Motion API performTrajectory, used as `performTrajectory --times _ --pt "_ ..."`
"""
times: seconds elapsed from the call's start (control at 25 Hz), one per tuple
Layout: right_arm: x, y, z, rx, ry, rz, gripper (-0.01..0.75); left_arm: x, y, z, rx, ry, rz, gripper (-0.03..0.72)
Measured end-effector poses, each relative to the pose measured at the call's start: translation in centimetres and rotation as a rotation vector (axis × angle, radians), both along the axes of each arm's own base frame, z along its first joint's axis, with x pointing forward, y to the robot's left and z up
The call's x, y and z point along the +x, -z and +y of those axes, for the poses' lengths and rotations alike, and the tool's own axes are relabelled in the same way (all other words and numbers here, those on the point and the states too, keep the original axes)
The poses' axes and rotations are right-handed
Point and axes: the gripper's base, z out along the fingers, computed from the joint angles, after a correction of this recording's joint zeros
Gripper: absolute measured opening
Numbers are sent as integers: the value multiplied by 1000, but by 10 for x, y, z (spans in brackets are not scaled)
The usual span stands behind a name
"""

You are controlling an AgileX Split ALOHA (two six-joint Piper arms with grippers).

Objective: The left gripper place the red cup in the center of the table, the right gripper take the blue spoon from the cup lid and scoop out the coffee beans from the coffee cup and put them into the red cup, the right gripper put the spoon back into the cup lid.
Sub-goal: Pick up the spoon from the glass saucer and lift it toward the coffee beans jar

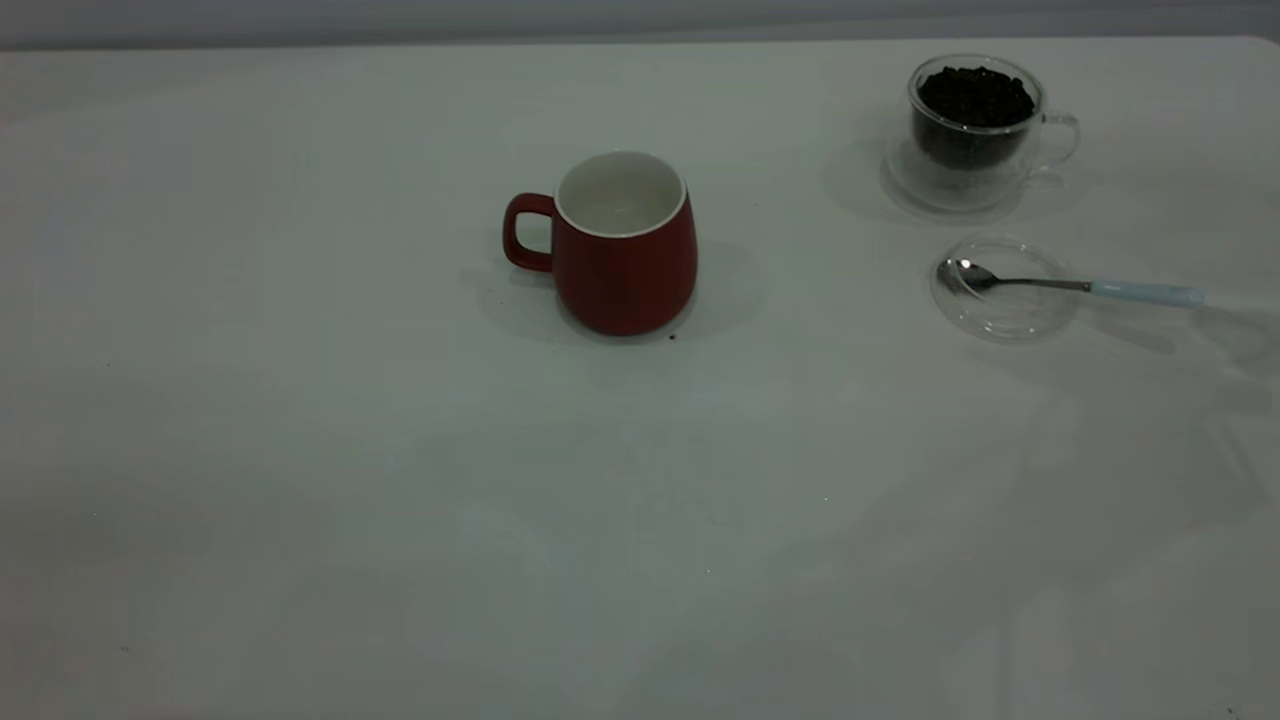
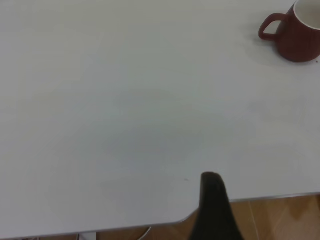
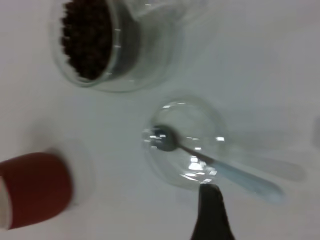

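The red cup (image 1: 622,245) stands upright near the table's middle, handle to the left, white and empty inside; it also shows in the left wrist view (image 2: 299,31) and the right wrist view (image 3: 32,189). The glass coffee cup (image 1: 975,125), full of dark beans, stands at the far right on a glass saucer. The clear cup lid (image 1: 1003,288) lies in front of it, with the blue-handled spoon (image 1: 1145,293) resting bowl-down in it. My right gripper (image 3: 210,200) hovers to the right of the lid (image 3: 186,142) and spoon (image 3: 245,177). My left gripper (image 2: 212,192) is back over the table's near left edge, far from the cup.
A single coffee bean (image 1: 672,337) lies on the table just in front of the red cup. The white table (image 1: 300,450) stretches wide to the left and front. Its edge and the wooden floor (image 2: 280,220) show in the left wrist view.
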Motion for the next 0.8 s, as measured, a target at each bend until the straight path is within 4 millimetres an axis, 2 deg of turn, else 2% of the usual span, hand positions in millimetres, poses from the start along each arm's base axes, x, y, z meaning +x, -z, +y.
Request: performTrajectory --times 0.08,0.44,0.8 --pt "-1 3 2 29 8 -11 582 0 0 0 0 0 0 587" --pt "-28 25 15 53 77 -18 582 0 0 0 0 0 0 587" --pt "-33 74 21 148 122 14 582 0 0 0 0 0 1 587"
